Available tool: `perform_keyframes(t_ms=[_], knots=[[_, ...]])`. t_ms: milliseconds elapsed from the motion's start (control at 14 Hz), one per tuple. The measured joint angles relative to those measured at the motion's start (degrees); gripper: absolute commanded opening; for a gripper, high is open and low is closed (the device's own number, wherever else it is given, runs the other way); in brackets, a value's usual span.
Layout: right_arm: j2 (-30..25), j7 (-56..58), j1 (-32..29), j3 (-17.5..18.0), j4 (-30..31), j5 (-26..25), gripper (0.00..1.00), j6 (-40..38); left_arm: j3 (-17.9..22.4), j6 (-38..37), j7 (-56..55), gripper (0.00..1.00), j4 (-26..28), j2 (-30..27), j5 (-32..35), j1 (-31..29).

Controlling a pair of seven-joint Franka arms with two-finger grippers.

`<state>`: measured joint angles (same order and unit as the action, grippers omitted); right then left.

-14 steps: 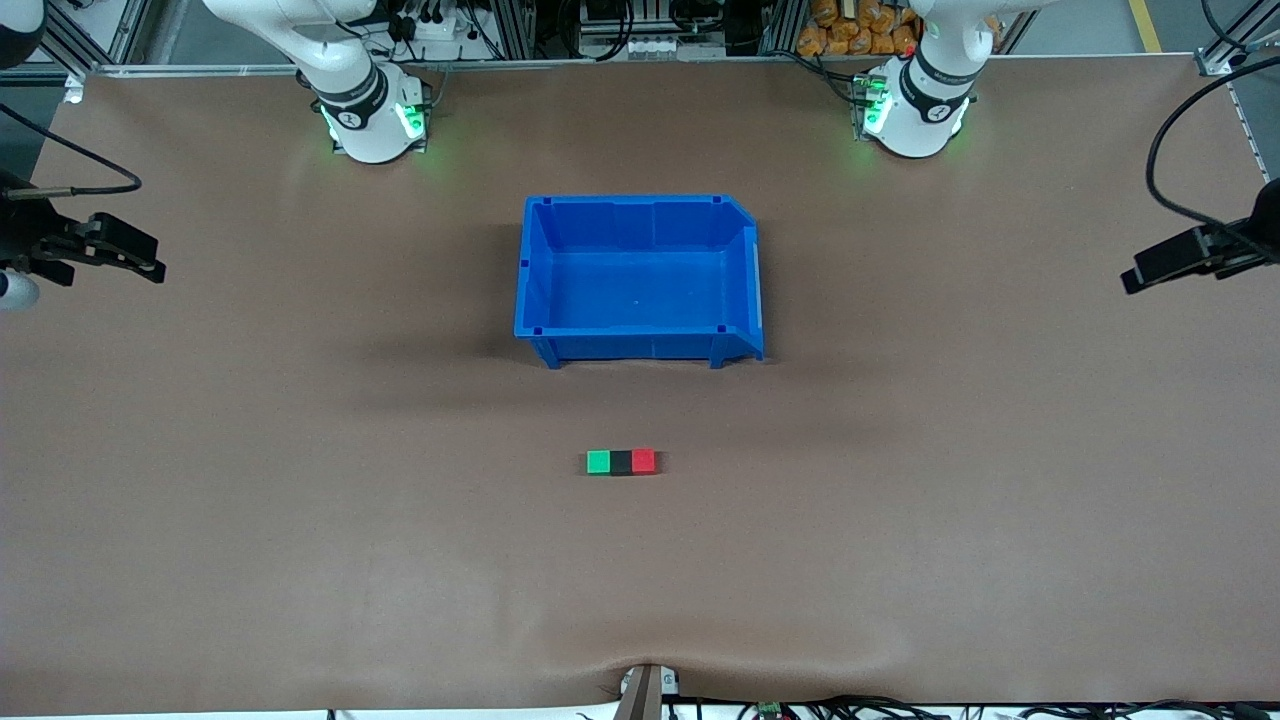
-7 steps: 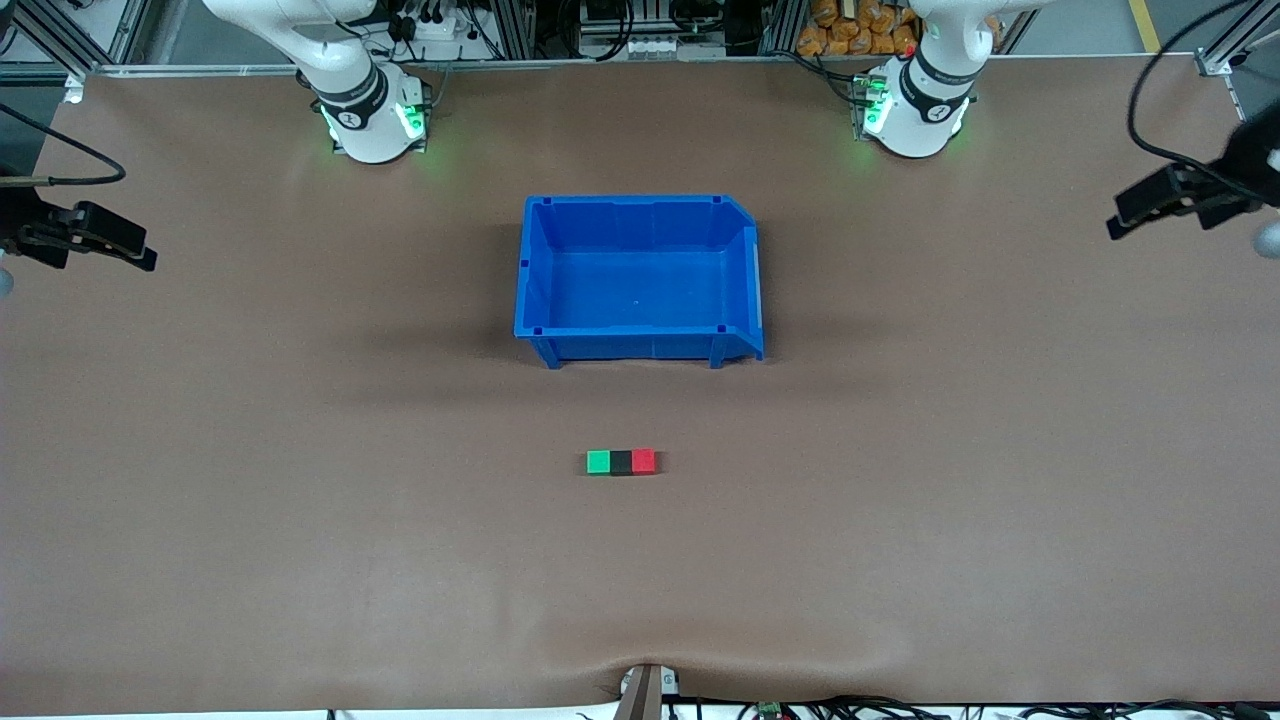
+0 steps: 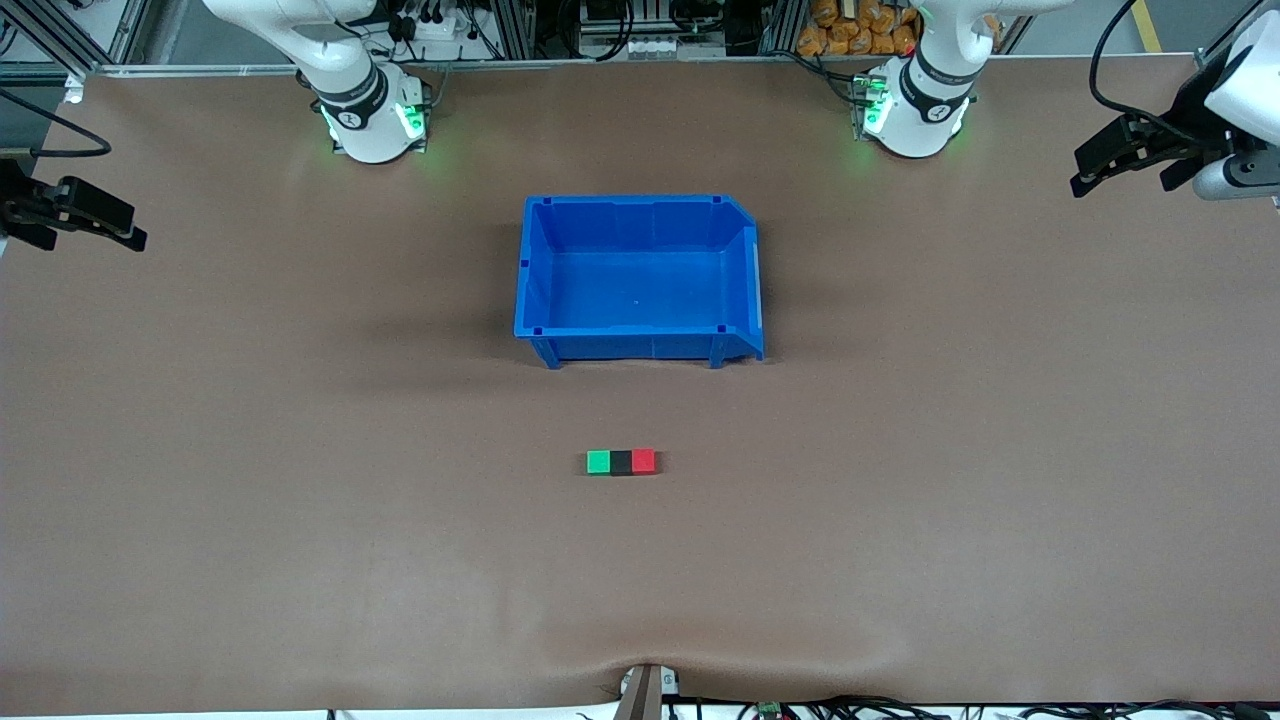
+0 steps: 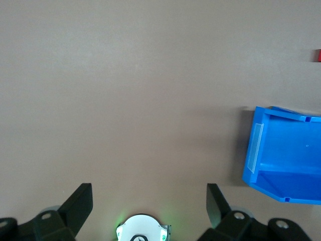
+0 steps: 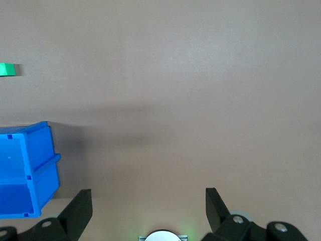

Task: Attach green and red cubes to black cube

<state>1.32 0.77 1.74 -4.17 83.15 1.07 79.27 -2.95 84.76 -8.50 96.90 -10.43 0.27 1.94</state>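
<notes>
Green cube (image 3: pixel 598 461), black cube (image 3: pixel 621 461) and red cube (image 3: pixel 644 461) sit in one row on the brown table (image 3: pixel 300 500), faces touching, black in the middle. Green is on the end twd the right arm's side of the table, red twd the left arm's side. The row lies nearer the front cam than the blue bin (image 3: pixel 533 270), roughly in line w/ the bin's middle, w/ a strip of bare table between bin and row.

Left gripper (image 3: pixel 1085 172) hangs up in the air over the table edge at the left arm's end, well apart from the cubes; fingers spread wide, nothing between them. In the left wrist view the two fingertips (image 4: pixel 80 201) stand far apart w/ bare table between, the bin (image 4: pixel 253 150) off to one side and only a sliver of the red cube (image 4: pixel 318 55) at the frame edge.

Right gripper (image 3: pixel 125 228) hangs over the table edge at the right arm's end, also well apart from the row; fingers likewise spread, holding nothing. Right wrist view: fingertips (image 5: pixel 80 203) wide apart over bare table, a corner of the bin (image 5: pixel 45 150) showing, and part of the green cube (image 5: pixel 7 69) at the frame edge.

Neither gripper touches any cube or the bin.
</notes>
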Motion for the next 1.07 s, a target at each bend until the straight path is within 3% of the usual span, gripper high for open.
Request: perform_keyframes(t_ms=[1075], knots=[[-0.96,3.70,-1.64,0.24,-0.02,-0.02,1.00,-0.83,-0.25,0.14,-0.01,1.00,-1.59,0.11,0.04,-1.15]])
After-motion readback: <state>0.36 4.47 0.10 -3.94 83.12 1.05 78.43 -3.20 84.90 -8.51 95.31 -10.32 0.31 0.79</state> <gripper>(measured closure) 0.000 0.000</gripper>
